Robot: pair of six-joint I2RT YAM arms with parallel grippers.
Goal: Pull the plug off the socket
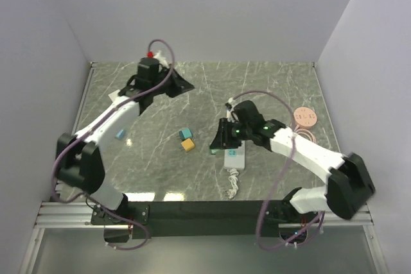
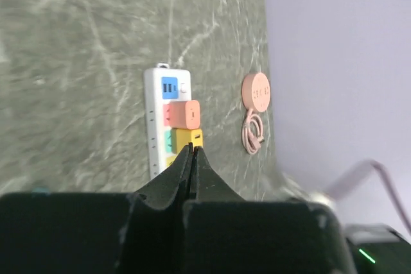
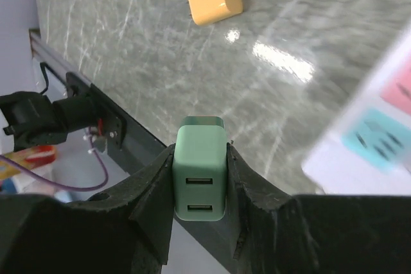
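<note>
My right gripper point(image 3: 200, 151) is shut on a mint-green plug point(image 3: 200, 174) with two USB ports, gripped by its sides. It hangs over the table, apart from the socket point(image 3: 379, 126), whose white body with pink and blue outlets blurs at the right. From above, the green plug point(image 1: 214, 152) shows just left of the socket point(image 1: 235, 158), which lies mostly under my right gripper point(image 1: 217, 147). My left gripper point(image 2: 192, 150) is shut and empty, held high at the back left point(image 1: 182, 85). The left wrist view shows the socket point(image 2: 154, 120) carrying a pink plug point(image 2: 183, 115) and a yellow plug point(image 2: 186, 137).
An orange plug point(image 1: 187, 145) and a teal one point(image 1: 184, 134) lie loose mid-table, and a small blue one point(image 1: 119, 134) lies near the left arm. A pink disc point(image 1: 305, 117) with a coiled cable point(image 1: 307, 136) sits at the right. The socket's cord point(image 1: 232, 184) trails towards the front rail.
</note>
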